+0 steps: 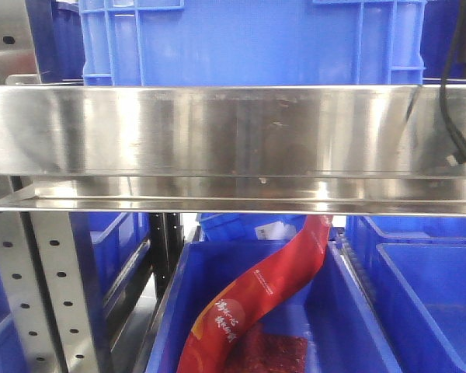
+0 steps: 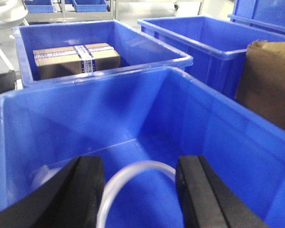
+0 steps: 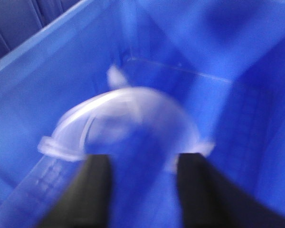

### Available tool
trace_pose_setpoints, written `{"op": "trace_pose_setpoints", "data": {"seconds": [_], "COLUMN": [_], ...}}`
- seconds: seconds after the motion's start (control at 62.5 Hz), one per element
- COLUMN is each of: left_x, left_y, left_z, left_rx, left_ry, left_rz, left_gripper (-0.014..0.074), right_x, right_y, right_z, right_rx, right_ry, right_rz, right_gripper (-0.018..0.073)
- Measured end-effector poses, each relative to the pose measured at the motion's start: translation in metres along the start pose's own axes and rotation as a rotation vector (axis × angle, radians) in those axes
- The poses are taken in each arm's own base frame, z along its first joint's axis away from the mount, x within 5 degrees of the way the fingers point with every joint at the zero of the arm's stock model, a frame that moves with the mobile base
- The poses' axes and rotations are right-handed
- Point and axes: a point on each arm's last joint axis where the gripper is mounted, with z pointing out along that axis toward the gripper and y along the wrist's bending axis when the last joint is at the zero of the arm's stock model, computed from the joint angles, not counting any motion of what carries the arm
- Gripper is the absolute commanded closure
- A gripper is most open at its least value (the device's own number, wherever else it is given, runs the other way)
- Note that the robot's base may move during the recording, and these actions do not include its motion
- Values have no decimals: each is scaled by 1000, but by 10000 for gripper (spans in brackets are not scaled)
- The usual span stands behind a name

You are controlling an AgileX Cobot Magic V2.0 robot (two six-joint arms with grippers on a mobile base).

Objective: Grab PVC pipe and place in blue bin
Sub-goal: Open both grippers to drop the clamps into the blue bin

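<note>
1. L gripper (image 2: 140,190) was partly open, empty, high in a blue bin (image 2: 218,123); clear PVC pipe (image 2: 133,173) curved on the floor between its jaws.
2. R gripper (image 3: 142,183) slightly open, above a coiled pipe (image 3: 123,116); view blurred.
3. Risk: springy, slick coil could squirt out on closing, or fingertips could jam on bin floor.

Taped cardboard box (image 2: 76,59), red pouch (image 1: 252,299), steel shelf (image 1: 217,128)

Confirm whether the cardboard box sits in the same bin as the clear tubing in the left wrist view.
No: the cardboard box lies in the farther blue bin, while the clear tubing curls in the nearer bin below the left gripper.
</note>
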Motion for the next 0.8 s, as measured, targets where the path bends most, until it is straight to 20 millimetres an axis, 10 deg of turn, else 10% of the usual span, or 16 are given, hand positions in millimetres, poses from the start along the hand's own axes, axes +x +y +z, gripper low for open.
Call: {"op": "trace_pose_setpoints", "data": {"seconds": [0.208,0.8], "left_x": [-20,-7], "left_y": [-5,-25], "left_z": [-31,-127], "left_rx": [9,73], "left_ry": [-47,16], "left_rz": [5,-27], "left_gripper": [707,707], "right_x": [-3,24], "right_y": [4,15], "right_z": [-19,-98], "right_rx": [-4,-24], "right_ry": [-17,-159], "right_rz": [-7,-16], "right_gripper": [727,727]}}
